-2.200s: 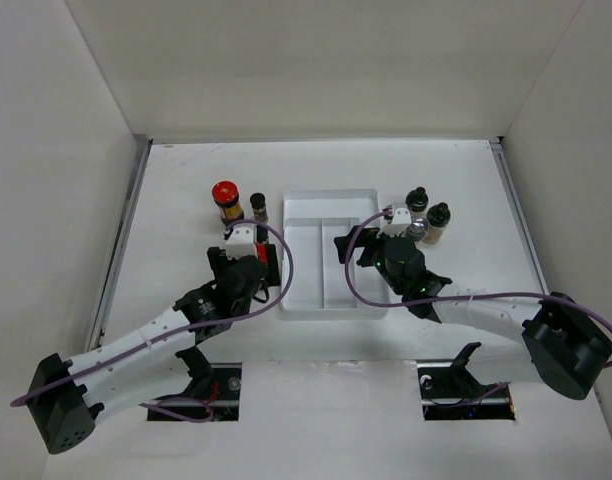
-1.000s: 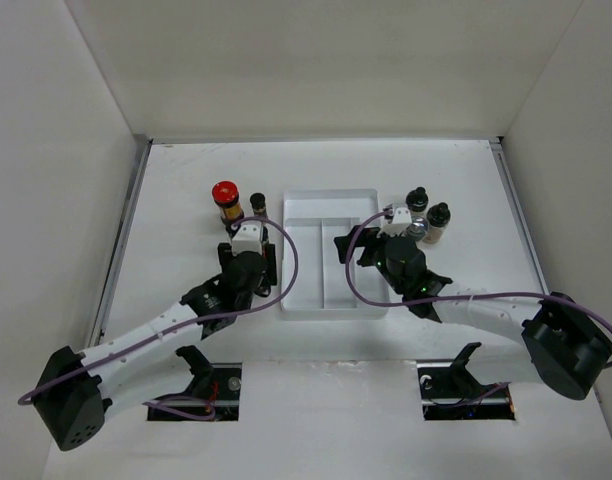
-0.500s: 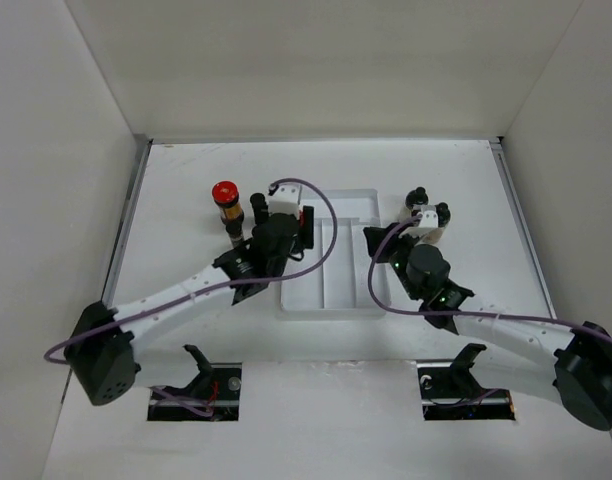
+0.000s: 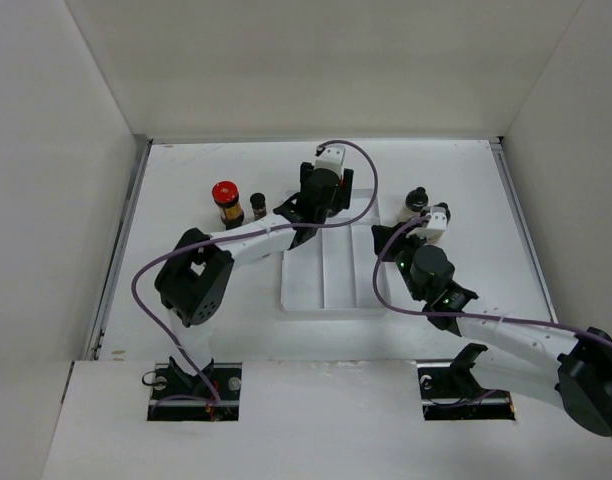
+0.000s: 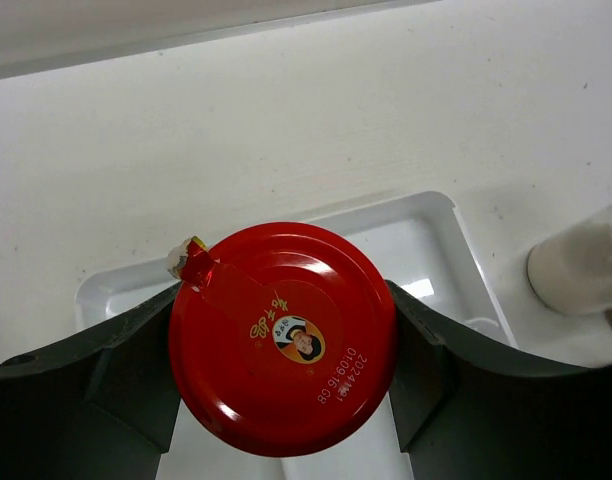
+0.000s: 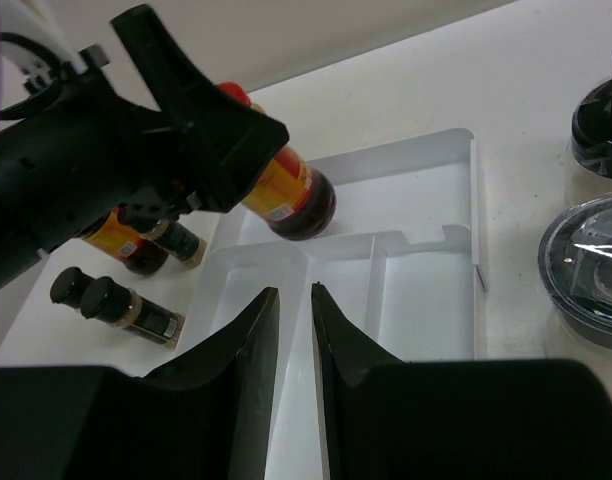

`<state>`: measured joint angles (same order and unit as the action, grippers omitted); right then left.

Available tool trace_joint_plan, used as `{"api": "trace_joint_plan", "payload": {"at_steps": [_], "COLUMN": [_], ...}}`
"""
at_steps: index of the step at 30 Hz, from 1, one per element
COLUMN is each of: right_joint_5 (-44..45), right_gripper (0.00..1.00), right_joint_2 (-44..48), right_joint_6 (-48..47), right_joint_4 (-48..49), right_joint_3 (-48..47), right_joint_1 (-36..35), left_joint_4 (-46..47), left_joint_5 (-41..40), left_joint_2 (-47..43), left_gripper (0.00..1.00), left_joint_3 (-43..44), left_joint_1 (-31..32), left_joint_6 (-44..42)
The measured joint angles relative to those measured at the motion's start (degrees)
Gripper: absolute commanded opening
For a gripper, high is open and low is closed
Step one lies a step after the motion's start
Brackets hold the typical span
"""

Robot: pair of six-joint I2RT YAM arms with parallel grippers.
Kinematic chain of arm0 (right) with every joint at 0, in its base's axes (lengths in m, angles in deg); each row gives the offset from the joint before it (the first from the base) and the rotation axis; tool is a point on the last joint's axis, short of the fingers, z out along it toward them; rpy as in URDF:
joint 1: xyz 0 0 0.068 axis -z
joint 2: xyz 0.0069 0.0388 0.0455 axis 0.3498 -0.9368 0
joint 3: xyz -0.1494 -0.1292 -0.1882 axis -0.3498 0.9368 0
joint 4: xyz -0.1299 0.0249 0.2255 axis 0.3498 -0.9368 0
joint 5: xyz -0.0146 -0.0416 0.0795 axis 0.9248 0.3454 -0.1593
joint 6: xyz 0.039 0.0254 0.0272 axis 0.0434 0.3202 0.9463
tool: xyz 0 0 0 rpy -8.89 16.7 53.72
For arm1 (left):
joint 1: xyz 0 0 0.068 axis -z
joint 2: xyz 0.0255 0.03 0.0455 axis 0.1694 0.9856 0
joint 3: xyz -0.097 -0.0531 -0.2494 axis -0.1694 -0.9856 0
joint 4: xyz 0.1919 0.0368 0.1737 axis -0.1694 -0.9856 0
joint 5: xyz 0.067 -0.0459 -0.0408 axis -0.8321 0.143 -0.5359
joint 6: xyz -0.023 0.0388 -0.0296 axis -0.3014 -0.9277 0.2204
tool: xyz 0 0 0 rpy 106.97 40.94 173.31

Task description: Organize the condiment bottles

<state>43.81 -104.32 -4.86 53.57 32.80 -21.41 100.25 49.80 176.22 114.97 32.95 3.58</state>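
Observation:
My left gripper [image 5: 286, 345] is shut on an amber condiment jar with a red lid [image 5: 283, 338], its fingers pressed against both sides of the lid. The jar [image 6: 286, 195] hangs tilted above the far compartment of the white divided tray [image 6: 426, 300]. My right gripper [image 6: 294, 295] is shut with nothing between its fingers, above the tray's right rim. Two black-capped bottles [image 6: 598, 110] [image 6: 591, 280] stand just to its right. On the table left of the tray stand a second red-lidded jar [image 4: 225, 200] and a small dark bottle [image 4: 258, 206].
The tray [image 4: 331, 280] lies mid-table between the arms, with the left arm [image 4: 236, 240] stretched across its left rim. Another black-capped bottle [image 6: 116, 303] stands left of the tray. White walls close in the table on three sides.
My left arm has swung the red-lidded jar from beside the tray's left edge to above its far compartment. My right gripper has shut and shifted slightly right.

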Motion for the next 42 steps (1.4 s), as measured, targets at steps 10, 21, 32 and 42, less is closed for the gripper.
{"api": "trace_joint_plan", "payload": {"at_steps": [10,21,32,42], "right_joint_5": [0.0,0.0,0.0,0.1], "right_gripper": [0.3,0.63,0.74,0.48], "right_joint_2": [-0.4,-1.4,-1.4,-1.5], "right_joint_6": [0.0,0.7,1.3,1.7], "right_joint_4": [0.0,0.0,0.0,0.1], "right_joint_3": [0.0,0.0,0.3,0.4], "right_joint_1": [0.7,1.5,2.0,2.2], "left_joint_4": [1.1,2.6,4.0,1.2], "left_joint_5": [3.3,4.8,0.6,-8.2], "left_joint_2": [8.3,10.7,5.4,-21.4], "left_gripper": [0.35,0.71,0.85,0.63], "left_joint_3": [5.2,6.1,5.6,-10.6], "left_joint_1": [-1.3,-0.5,-0.9,-11.7], "left_joint_6": [0.0,1.4,1.7,6.3]}}
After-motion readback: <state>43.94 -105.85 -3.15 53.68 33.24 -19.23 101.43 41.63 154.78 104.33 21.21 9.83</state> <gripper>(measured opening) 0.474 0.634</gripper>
